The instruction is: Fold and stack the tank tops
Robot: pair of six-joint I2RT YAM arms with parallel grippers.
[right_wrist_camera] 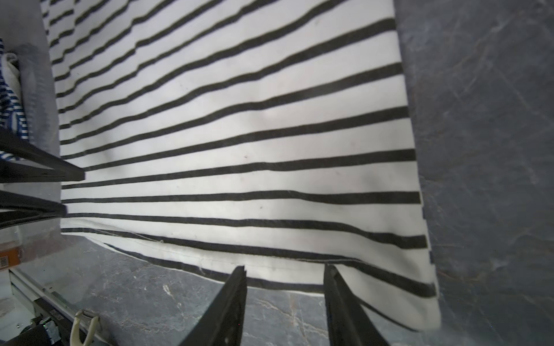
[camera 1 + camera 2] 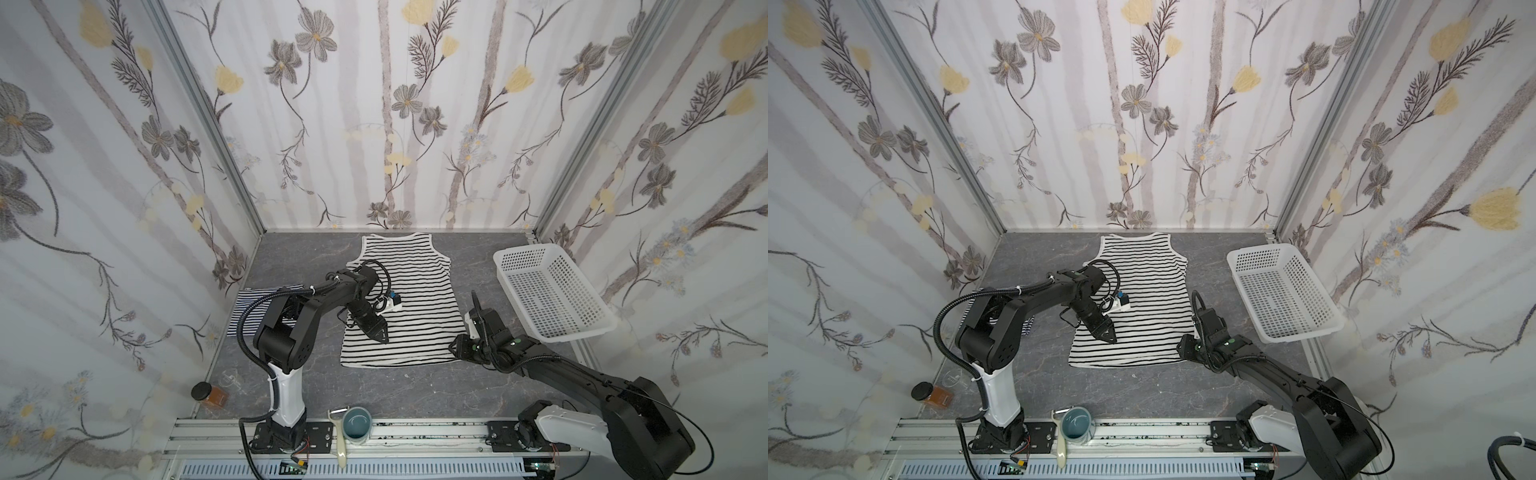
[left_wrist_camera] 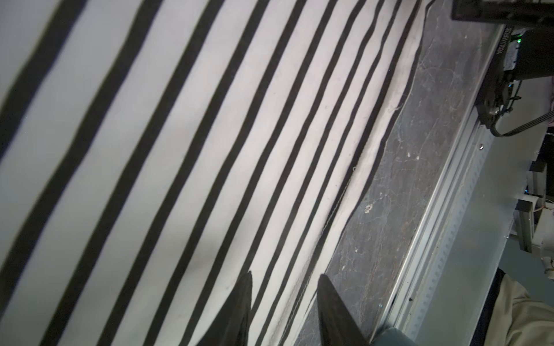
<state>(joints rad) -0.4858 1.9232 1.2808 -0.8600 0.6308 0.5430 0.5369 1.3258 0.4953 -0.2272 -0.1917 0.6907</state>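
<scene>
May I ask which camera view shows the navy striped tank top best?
A top view: it shows most of the navy striped tank top, though the left arm covers part of it. The right wrist view catches only a sliver at the frame's edge; the left wrist view shows none of it.

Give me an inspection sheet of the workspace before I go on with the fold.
Surface: grey marbled tabletop, no spills seen.
Job's things: black-striped tank top spread flat in the middle; navy-striped tank top at left, looks folded, partly behind the left arm.
Clutter: white basket at right, nothing seen inside; jar, mug and peeler along the front.
Grippers: left claw jaws apart, empty, above the black-striped top near its hem; right claw jaws apart, empty, at the hem near a corner.
Cables: black conduit loops beside the left arm.
Surroundings: floral walls; aluminium rail in front.
</scene>
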